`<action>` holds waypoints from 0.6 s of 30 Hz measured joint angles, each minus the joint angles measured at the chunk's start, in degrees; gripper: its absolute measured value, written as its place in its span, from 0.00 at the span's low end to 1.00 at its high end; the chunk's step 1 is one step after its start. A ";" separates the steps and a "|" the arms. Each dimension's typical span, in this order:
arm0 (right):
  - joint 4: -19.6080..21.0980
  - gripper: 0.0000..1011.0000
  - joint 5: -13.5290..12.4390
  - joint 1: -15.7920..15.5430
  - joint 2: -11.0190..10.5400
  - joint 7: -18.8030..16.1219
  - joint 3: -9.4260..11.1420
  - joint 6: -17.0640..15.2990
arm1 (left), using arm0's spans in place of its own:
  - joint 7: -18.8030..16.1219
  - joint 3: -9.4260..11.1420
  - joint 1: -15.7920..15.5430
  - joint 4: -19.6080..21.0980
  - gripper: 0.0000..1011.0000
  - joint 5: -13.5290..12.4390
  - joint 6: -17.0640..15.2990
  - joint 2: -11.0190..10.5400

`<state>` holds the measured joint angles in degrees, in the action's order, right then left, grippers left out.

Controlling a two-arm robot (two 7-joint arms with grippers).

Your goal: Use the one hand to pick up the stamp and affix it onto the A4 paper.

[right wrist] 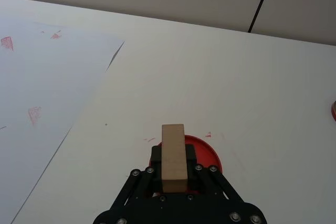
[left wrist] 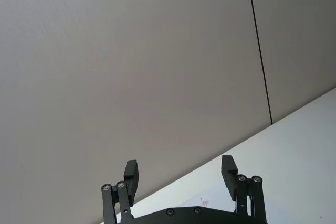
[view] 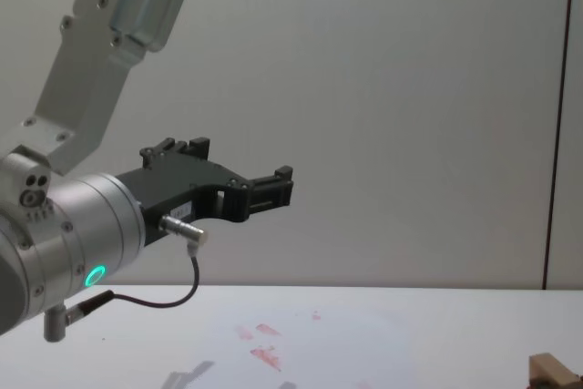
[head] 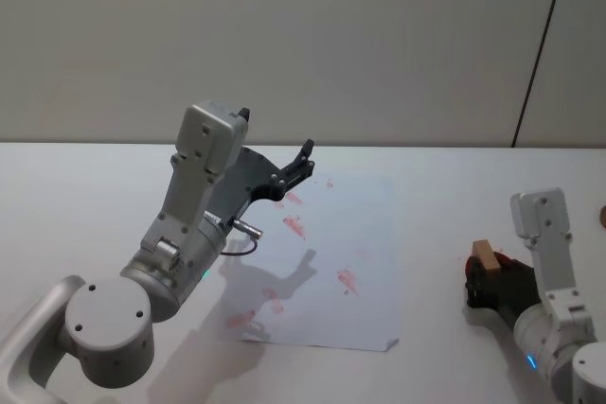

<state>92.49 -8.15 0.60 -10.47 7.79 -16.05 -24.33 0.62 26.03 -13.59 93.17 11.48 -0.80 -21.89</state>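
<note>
- The stamp, a light tan wooden block, is clamped between the two black fingers of the right hand, with its long end sticking out past the fingertips.
- In the head view the stamp stands up above the right hand, toward the table's right side and well apart from the paper.
- In the chest view the stamp shows at the lower right corner.
- A red round pad lies on the table directly under the stamp and fingers. I cannot tell whether the stamp touches it.
- A few faint red smudges mark the table just beside the pad.
- The A4 paper lies flat on the table, left of the right hand. Its near right edge runs slantwise in the right wrist view.
- Several red marks are scattered over the sheet, some near the far edge and some near the front edge.
- The left hand hangs in the air above the paper's far left part, holding nothing, its fingers spread wide.
- In the left wrist view the left hand points toward the grey wall, with the table's far edge below it.
- In the chest view the left hand is level, well above the sheet, with a green ring light on its wrist.
</note>
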 joint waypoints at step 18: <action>0.33 0.22 1.21 0.99 0.30 -1.55 0.31 3.94 | 0.00 0.00 0.00 0.00 0.99 0.00 0.00 0.00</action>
<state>92.81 -6.94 1.59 -10.17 6.24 -15.74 -20.39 0.62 26.02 -13.59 93.18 11.48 -0.80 -21.90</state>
